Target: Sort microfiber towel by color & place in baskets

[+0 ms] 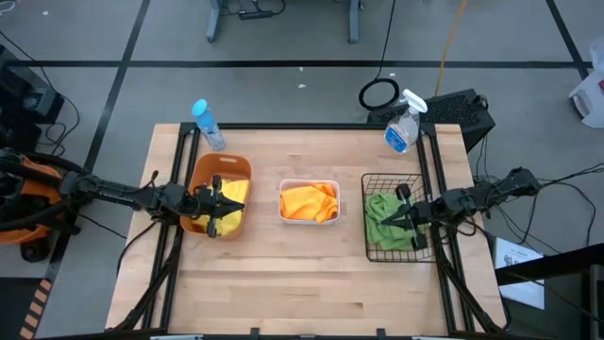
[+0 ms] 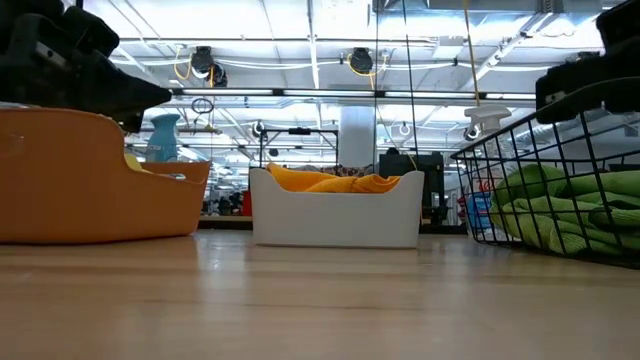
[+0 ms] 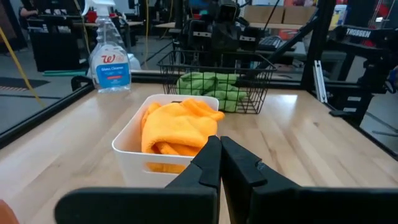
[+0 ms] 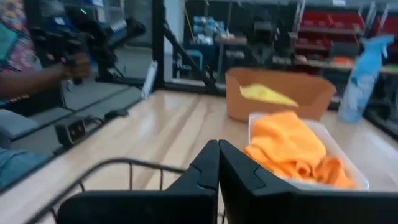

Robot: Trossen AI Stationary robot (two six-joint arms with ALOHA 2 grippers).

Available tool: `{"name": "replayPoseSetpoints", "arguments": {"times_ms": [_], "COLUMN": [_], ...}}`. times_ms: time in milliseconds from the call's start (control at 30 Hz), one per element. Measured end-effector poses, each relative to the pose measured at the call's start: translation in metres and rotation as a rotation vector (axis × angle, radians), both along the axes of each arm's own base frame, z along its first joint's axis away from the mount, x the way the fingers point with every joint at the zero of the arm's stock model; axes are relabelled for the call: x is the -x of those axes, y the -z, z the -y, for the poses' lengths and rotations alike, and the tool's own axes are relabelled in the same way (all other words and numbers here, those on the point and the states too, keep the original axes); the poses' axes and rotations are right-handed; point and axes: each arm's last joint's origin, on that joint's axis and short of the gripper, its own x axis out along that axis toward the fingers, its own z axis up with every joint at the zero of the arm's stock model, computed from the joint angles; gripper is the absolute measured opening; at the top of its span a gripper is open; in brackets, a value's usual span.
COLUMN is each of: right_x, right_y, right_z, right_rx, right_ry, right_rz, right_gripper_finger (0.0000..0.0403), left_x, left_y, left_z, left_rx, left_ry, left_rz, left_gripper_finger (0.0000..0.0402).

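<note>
- The yellow towels are being held in the orange-brown tub, which is standing at the left of the table.
- The orange towels are being kept in the white tub at the middle of the table (heaped above its rim in the low view).
- The green towels are being contained in the black wire basket at the right.
- The three containers are being kept in one row across the table, apart from one another.
- The left gripper is being held over the orange-brown tub, its jaws pressed together on nothing (the fingers are meeting in the left wrist view).
- The right gripper is being held over the black wire basket, above the green towels, its jaws likewise closed and empty.
- A clear spray bottle with a white trigger is being left standing at the far right corner of the table.
- A blue-capped bottle is being left standing at the far left edge, just beyond the orange-brown tub.
- A person's arm is being shown beyond the table in the right wrist view.
</note>
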Motion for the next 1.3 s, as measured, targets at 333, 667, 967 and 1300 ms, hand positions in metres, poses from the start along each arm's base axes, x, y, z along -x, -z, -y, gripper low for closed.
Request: {"name": "replayPoseSetpoints", "arguments": {"times_ms": [333, 667, 967, 1300], "right_x": [0.005, 0.002, 0.000, 0.000], "right_y": [-0.005, -0.004, -0.004, -0.004], "right_z": [-0.001, 0.011, 0.023, 0.029], "right_rx": [0.099, 0.125, 0.107, 0.065], "right_ry": [-0.093, 0.026, 0.149, 0.204], "right_rz": [0.087, 0.083, 0.070, 0.058], "right_gripper_finger": [0.0000, 0.0000, 0.0000, 0.0000], "left_x": [0.004, 0.005, 0.005, 0.006], "left_y": [-0.001, -0.002, -0.001, 0.003], "left_z": [-0.001, -0.001, -0.002, -0.004], "left_rx": [0.003, 0.005, 0.026, 0.034], "left_ry": [-0.006, -0.007, -0.052, -0.115], "left_rz": [0.015, 0.023, 0.017, -0.026], "left_gripper_finger": [0.0010, 0.0010, 0.0010, 0.0010]}}
